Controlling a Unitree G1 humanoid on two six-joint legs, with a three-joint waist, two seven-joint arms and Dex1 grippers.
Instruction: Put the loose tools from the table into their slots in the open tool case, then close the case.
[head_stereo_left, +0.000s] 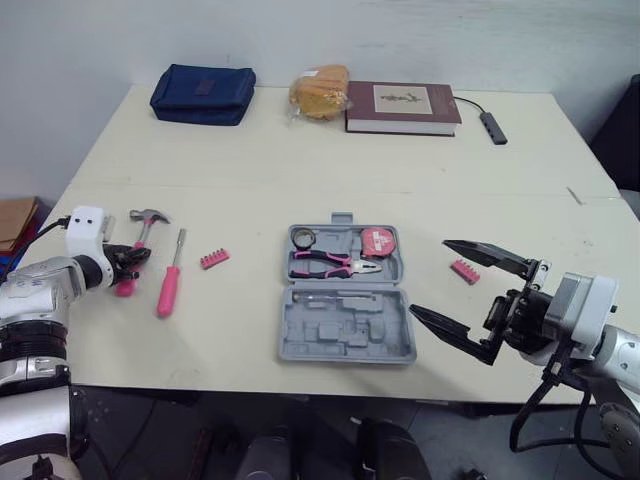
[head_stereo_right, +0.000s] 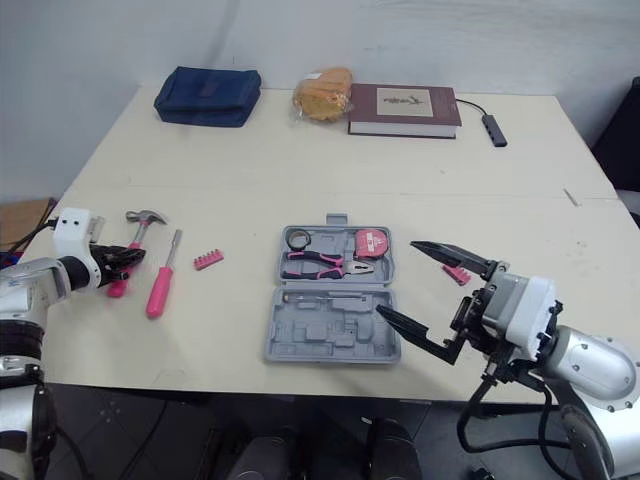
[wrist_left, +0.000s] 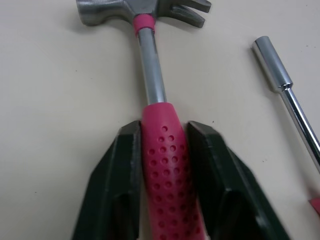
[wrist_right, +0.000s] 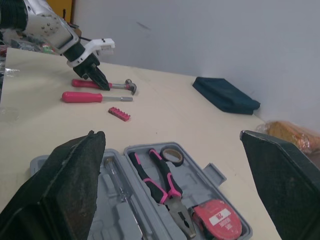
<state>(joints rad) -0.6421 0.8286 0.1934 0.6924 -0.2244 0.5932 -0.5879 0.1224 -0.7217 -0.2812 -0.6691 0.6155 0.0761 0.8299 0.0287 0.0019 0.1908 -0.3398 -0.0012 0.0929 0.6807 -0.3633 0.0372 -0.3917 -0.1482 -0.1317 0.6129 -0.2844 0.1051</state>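
At the table's left lies a hammer with a pink handle, and my left gripper is shut on that handle, one black finger pressed against each side. A pink-handled screwdriver and a pink bit strip lie just right of it. The grey tool case lies open at the centre, holding pliers, a tape measure and a small tape roll. My right gripper hovers wide open beside the case's right edge. A second pink bit strip lies behind it.
Along the far edge of the table sit a navy pouch, a bagged loaf, a dark red book and a small adapter on a cable. The table's front edge runs just below the case.
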